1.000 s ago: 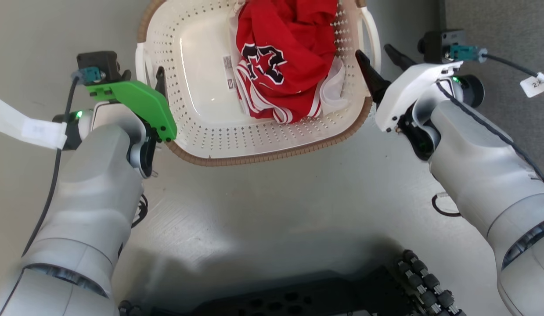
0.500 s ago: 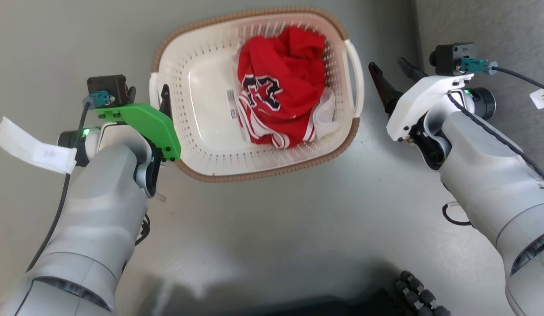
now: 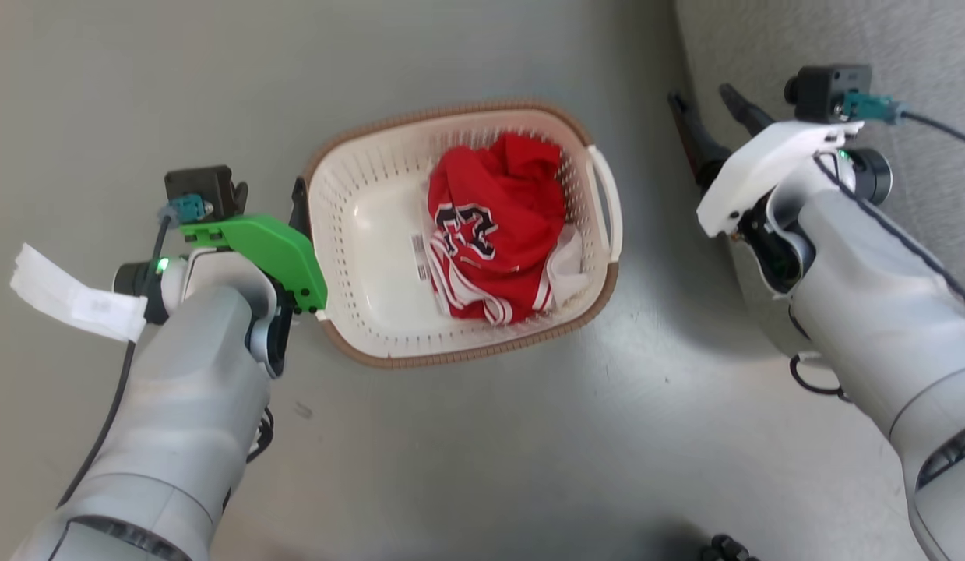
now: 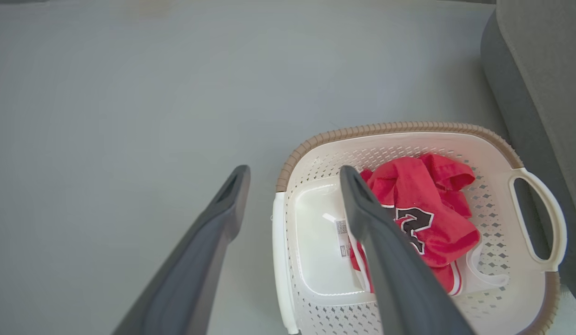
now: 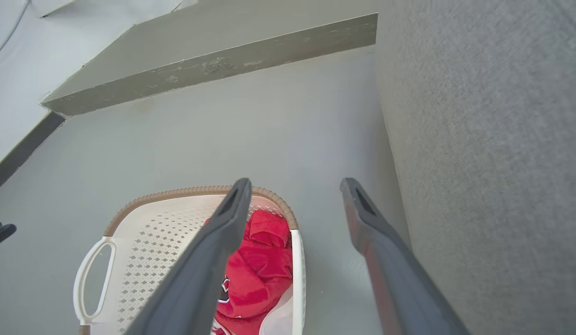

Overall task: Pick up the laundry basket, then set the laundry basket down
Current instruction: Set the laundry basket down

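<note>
Evidently, head view: basket [image 3: 451, 361] is sitting upright on floor [image 3: 482, 467], mouth up, long axis running approx 9-to-3. L gripper [image 3: 268, 199] is hovering at its 9, R gripper [image 3: 712, 125] apart at 2. L wrist: jaws, spread, are bracketing L handle [image 4: 280, 260], prob. drawing away after letting go. R wrist: jaws are gaping, gripping nothing.

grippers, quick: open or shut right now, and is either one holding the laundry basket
Left gripper: open, holding nothing, close beside the laundry basket.
Right gripper: open, holding nothing, apart from the basket.
</note>
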{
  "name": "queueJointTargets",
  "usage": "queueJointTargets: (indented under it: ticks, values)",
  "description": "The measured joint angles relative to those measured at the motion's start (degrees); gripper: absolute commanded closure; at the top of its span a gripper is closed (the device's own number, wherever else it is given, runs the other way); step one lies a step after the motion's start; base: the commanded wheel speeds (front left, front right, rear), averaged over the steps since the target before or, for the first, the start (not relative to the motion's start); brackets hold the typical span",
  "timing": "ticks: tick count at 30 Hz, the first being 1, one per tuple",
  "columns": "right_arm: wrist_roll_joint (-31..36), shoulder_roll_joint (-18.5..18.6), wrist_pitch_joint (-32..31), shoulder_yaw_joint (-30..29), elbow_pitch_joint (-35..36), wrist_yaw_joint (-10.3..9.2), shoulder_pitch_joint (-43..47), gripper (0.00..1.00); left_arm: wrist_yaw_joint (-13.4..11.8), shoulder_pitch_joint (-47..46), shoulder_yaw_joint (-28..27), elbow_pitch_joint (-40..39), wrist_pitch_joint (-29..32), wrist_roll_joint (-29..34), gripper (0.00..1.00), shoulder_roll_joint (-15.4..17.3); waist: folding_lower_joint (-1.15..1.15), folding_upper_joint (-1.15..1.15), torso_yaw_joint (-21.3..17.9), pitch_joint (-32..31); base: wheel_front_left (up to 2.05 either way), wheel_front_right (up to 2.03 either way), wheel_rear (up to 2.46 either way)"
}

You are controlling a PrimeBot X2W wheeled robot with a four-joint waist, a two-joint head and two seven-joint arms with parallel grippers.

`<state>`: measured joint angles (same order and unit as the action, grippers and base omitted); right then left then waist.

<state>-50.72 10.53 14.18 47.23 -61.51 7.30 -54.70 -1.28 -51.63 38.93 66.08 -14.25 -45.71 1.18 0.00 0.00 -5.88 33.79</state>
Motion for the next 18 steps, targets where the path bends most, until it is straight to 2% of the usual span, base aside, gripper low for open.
queueJointTargets:
  ticks: [9, 18]
  values:
    - [2.5, 0.7, 0.0, -3.5, 2.9, -1.89, 4.8, 0.0, -1.9, 1.8, -2.3, -4.4, 0.0, 1.6, 0.0, 0.2, 0.0, 0.0, -0.1, -6.6, 0.0, 0.0, 0.0]
    - [6.0, 1.8, 0.0, -7.1, 7.7, -3.86, 7.8, 0.0, -3.4, 5.4, -6.5, -11.7, 0.0, 4.4, 0.0, 2.0, 0.0, 0.0, -0.2, -12.7, 0.0, 0.0, 0.0]
